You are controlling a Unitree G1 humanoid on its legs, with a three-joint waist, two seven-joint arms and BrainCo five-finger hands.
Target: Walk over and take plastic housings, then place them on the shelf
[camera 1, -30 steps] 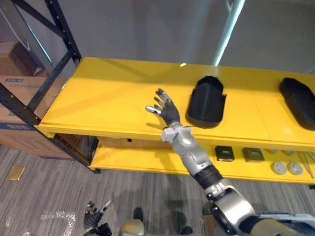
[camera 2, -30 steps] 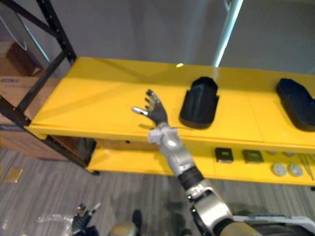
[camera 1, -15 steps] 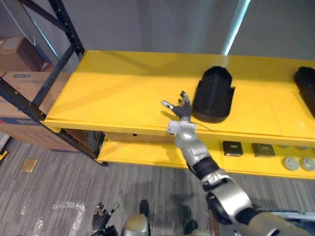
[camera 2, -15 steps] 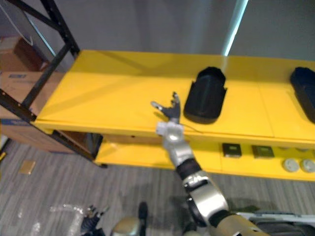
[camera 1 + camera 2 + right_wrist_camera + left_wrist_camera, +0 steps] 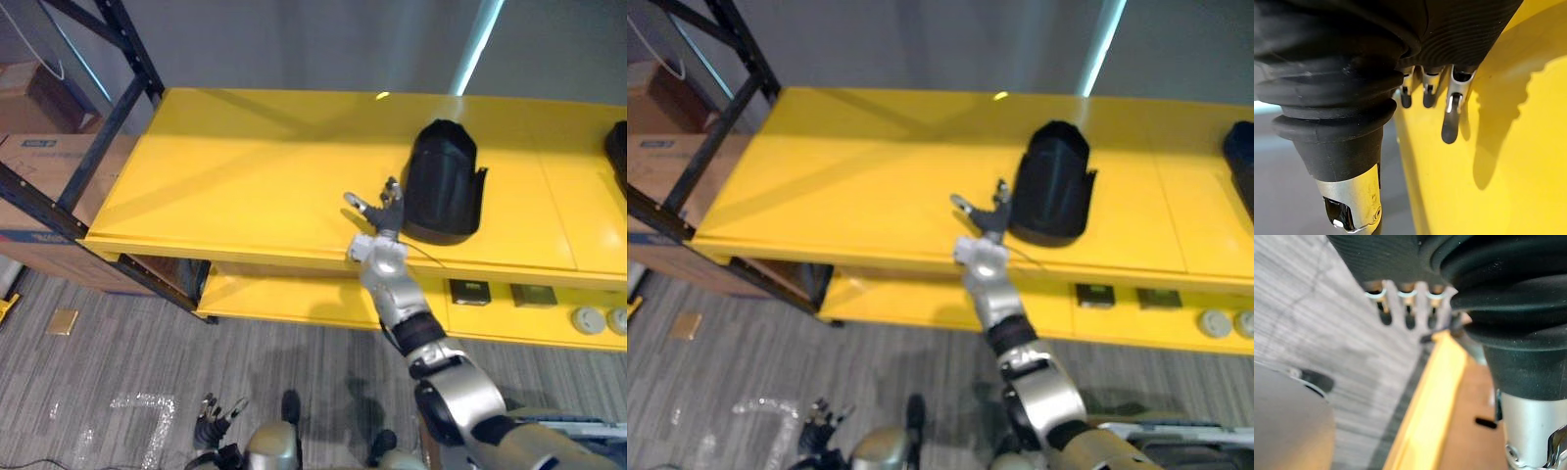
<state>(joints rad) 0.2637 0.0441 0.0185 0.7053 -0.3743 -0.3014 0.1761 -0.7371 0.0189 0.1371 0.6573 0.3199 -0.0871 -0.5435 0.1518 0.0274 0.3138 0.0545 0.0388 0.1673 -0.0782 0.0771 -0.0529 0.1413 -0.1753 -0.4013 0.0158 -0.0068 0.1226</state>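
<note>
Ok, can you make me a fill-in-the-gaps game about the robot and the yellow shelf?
1. The shelf is painted ____.
2. The housing standing on its top level is ____ in colour.
3. The right hand is beside the housing with its fingers ____.
4. The left hand hangs low above the ____.

Missing words: yellow, black, open, floor.
</note>
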